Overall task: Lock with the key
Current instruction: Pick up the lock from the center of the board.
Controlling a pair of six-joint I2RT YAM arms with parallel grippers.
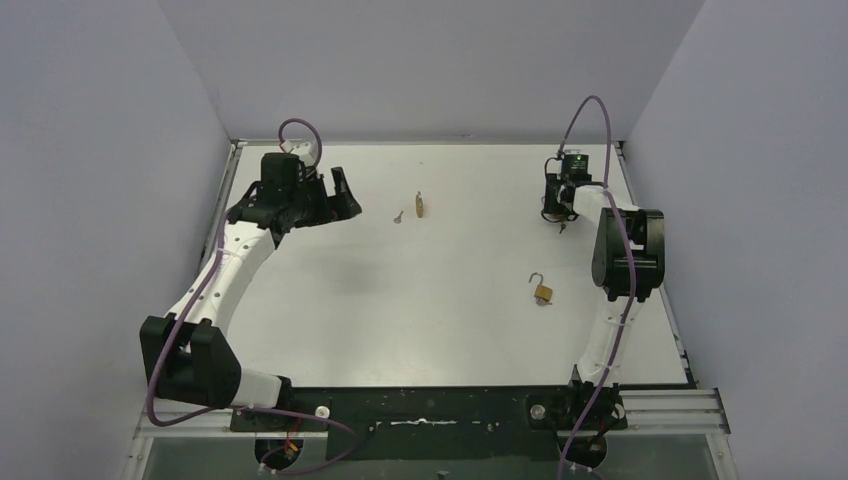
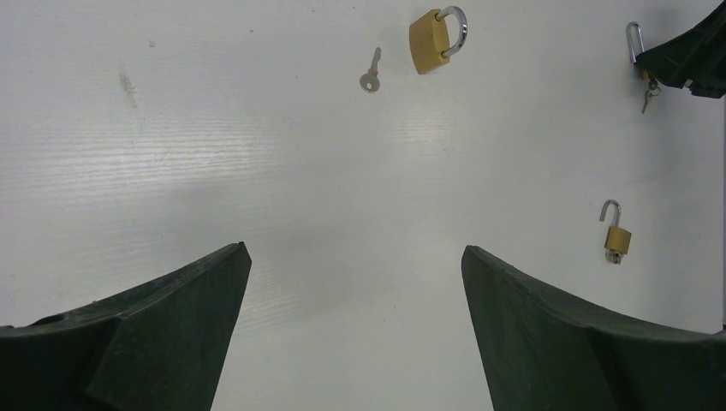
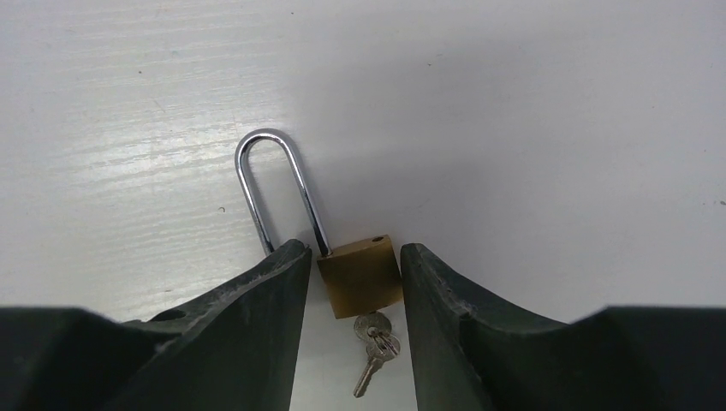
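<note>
Top view: right gripper (image 1: 557,215) is low at the table's (image 1: 400,330) 2 o'clock, left gripper (image 1: 340,200) near 10. Left wrist: its fingers (image 2: 171,334) are spread wide, holding nothing. Right wrist: fingers (image 3: 257,300) flank the long-shackle padlock (image 3: 360,278); I cannot tell if they really pinch it, so the body may slip & the keys (image 3: 372,342) at 6 o'clock turn w/o seating the open shackle (image 3: 274,184).

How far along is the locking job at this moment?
Done: nothing clearly; the long-shackle padlock is open, keys hanging from its body. In hand: right gripper brackets that body; firm grip unclear. Left gripper is open, empty. Remaining: pressing it shut, plus the small open padlock.
</note>
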